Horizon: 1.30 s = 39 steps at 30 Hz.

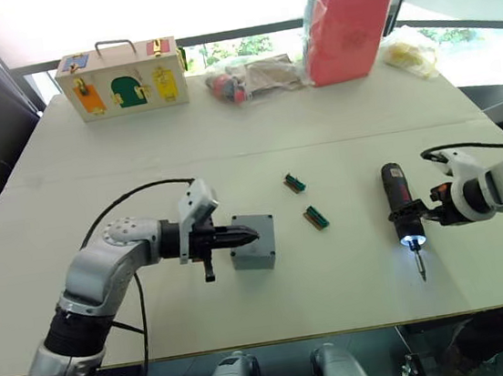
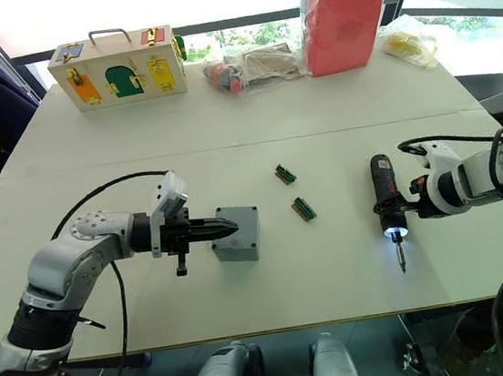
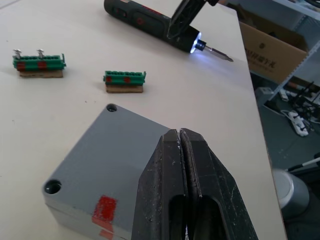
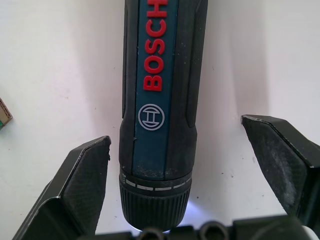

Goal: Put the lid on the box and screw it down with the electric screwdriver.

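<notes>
The white table carries a wooden latch box and a red bag along its far edge. Near the front, the grey box sits with the lid on top of it, red mark toward the left arm; whether the lid is fully seated I cannot tell. The left gripper rests over the lid with its fingers pressed together, holding nothing. To the right, well apart, the electric screwdriver lies flat, tip light glowing, bit pointing at the near edge. The right gripper straddles its front collar, fingers spread and clear of the body. Two green screw holders lie between box and screwdriver.
</notes>
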{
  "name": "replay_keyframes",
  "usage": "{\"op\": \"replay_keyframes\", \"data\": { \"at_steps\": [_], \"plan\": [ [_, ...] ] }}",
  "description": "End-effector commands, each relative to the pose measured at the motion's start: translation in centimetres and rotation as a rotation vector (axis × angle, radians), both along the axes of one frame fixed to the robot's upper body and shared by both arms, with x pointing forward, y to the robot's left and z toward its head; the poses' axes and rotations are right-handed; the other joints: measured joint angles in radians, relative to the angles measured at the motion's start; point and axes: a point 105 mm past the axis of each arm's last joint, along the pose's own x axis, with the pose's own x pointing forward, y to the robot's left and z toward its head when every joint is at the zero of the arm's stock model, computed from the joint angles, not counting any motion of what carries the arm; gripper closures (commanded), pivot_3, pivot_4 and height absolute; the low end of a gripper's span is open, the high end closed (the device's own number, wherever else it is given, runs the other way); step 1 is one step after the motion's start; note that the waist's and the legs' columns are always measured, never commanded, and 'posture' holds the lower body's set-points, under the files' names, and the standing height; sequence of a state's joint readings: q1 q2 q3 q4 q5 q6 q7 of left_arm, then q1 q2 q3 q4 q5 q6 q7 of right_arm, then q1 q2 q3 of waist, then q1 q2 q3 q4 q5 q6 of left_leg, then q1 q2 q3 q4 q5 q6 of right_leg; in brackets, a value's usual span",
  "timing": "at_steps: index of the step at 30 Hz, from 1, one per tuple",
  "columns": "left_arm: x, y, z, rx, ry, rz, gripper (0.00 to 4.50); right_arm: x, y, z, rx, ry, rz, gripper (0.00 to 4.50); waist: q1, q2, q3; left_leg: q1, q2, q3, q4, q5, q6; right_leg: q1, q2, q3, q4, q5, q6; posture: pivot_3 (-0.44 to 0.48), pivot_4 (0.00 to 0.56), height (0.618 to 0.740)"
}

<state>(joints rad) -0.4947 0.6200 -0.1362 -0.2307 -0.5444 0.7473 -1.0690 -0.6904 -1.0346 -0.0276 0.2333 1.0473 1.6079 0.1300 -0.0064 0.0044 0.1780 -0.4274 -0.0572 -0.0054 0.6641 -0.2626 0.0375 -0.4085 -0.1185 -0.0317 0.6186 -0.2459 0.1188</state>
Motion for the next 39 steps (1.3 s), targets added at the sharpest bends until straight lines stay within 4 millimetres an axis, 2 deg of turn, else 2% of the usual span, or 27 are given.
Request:
{"op": "replay_keyframes", "data": {
  "at_steps": [1,6,11,12,13,15,16,18,20,21,23,25,30,34,39],
  "plan": [
    [0.6,0.8,1.5,-0.012,-0.057,0.021,4.50,0.0,-0.1,1.5,-0.025,-0.064,0.024,0.05,0.000,0.000,0.000,0.000,0.000,0.000,0.000,0.000,0.000,0.000,0.000,0.000,0.000,0.000,0.000,0.000,0.150,0.740],
    [1.3,2.1,1.7,0.007,-0.061,0.068,4.50,0.7,1.3,4.0,-0.034,-0.214,0.110,0.05,-0.002,0.000,0.000,0.000,0.000,0.000,0.000,0.000,0.000,0.000,0.000,0.000,0.000,0.000,0.000,0.000,0.150,0.740],
    [3.5,5.3,3.0,-0.003,-0.088,0.233,4.50,0.8,1.5,7.1,-0.222,-0.403,0.214,0.05,-0.001,0.001,0.000,0.000,0.000,0.000,0.000,0.000,0.000,-0.001,0.000,0.000,0.001,0.000,0.000,0.000,0.150,0.740],
    [3.8,5.9,3.1,-0.013,-0.085,0.268,4.50,1.2,2.3,8.4,-0.250,-0.491,0.265,0.05,-0.001,0.001,0.000,0.000,0.000,0.000,0.000,0.000,0.000,-0.001,0.000,0.000,0.001,0.000,0.000,0.000,0.150,0.740],
    [4.0,6.3,2.8,-0.013,-0.077,0.294,4.50,1.3,4.2,9.6,-0.241,-0.594,0.361,0.05,-0.002,0.001,0.000,0.000,0.000,0.000,0.000,0.000,0.000,-0.001,0.000,0.000,0.001,0.000,0.000,0.000,0.150,0.740],
    [3.9,6.6,1.7,0.006,-0.060,0.316,4.50,0.3,7.9,10.5,-0.182,-0.719,0.554,0.05,-0.005,0.001,0.000,0.000,0.000,0.000,0.000,0.000,0.000,-0.001,0.000,0.000,0.001,0.000,0.001,0.000,0.150,0.740],
    [3.7,6.5,0.6,0.031,-0.044,0.314,4.50,-0.9,10.2,9.5,-0.141,-0.735,0.682,0.05,-0.006,0.000,0.001,0.000,0.000,0.000,0.000,0.000,0.000,-0.001,0.000,0.000,0.001,0.001,0.002,0.000,0.150,0.740],
    [3.4,6.5,-1.1,0.092,-0.030,0.316,4.50,-2.6,12.8,7.4,-0.091,-0.738,0.829,0.05,-0.004,-0.003,-0.001,0.001,0.001,-0.001,-0.001,0.000,0.000,0.000,0.001,0.000,0.000,0.001,0.002,0.000,0.150,0.740],
    [3.3,6.6,-2.4,0.161,-0.041,0.323,4.50,-3.3,14.2,6.1,-0.083,-0.753,0.889,0.05,-0.001,-0.003,0.000,0.001,0.001,-0.001,-0.001,0.000,-0.001,0.000,0.001,0.000,0.000,0.001,0.002,0.000,0.150,0.740],
    [3.7,6.4,-3.0,0.191,-0.058,0.341,4.50,-3.6,15.1,4.7,-0.095,-0.740,0.940,0.05,0.001,-0.003,0.001,0.000,0.000,-0.001,-0.001,0.000,-0.001,0.000,0.000,0.001,0.000,0.001,0.002,0.000,0.150,0.740],
    [4.3,5.6,-3.2,0.189,-0.077,0.362,4.50,-4.2,16.7,2.3,-0.101,-0.707,1.025,0.05,0.008,-0.003,0.001,0.000,-0.001,-0.001,0.001,0.000,-0.001,0.000,-0.001,0.001,0.001,0.002,0.003,0.000,0.150,0.740],
    [4.3,4.9,-3.0,0.176,-0.083,0.352,4.50,-4.7,17.6,1.1,-0.078,-0.674,1.065,0.05,0.019,-0.004,0.001,0.000,-0.001,-0.001,0.003,0.000,-0.001,0.000,-0.001,0.001,0.000,0.004,0.002,0.000,0.150,0.740],
    [3.5,3.3,-3.1,0.170,-0.080,0.258,4.50,-5.8,19.6,-0.1,0.037,-0.616,1.100,0.05,0.019,-0.004,0.001,0.000,-0.001,-0.002,0.002,0.000,-0.001,-0.001,-0.001,0.002,-0.001,0.004,0.002,0.000,0.150,0.740],
    [3.8,1.5,-3.3,0.172,-0.098,0.224,4.50,-6.0,20.4,-1.1,0.035,-0.571,1.109,0.05,0.020,-0.004,0.001,0.000,-0.001,-0.002,0.001,0.003,-0.006,-0.001,-0.001,0.002,0.000,0.004,0.002,0.000,0.150,0.740],
    [4.3,-0.6,-3.3,0.160,-0.122,0.177,4.50,-6.2,21.6,-0.5,0.084,-0.569,1.089,0.05,0.020,-0.004,0.001,0.000,-0.001,-0.003,0.002,0.001,-0.004,-0.001,0.000,0.002,0.001,0.004,0.002,0.000,0.150,0.740]
  ]
}}
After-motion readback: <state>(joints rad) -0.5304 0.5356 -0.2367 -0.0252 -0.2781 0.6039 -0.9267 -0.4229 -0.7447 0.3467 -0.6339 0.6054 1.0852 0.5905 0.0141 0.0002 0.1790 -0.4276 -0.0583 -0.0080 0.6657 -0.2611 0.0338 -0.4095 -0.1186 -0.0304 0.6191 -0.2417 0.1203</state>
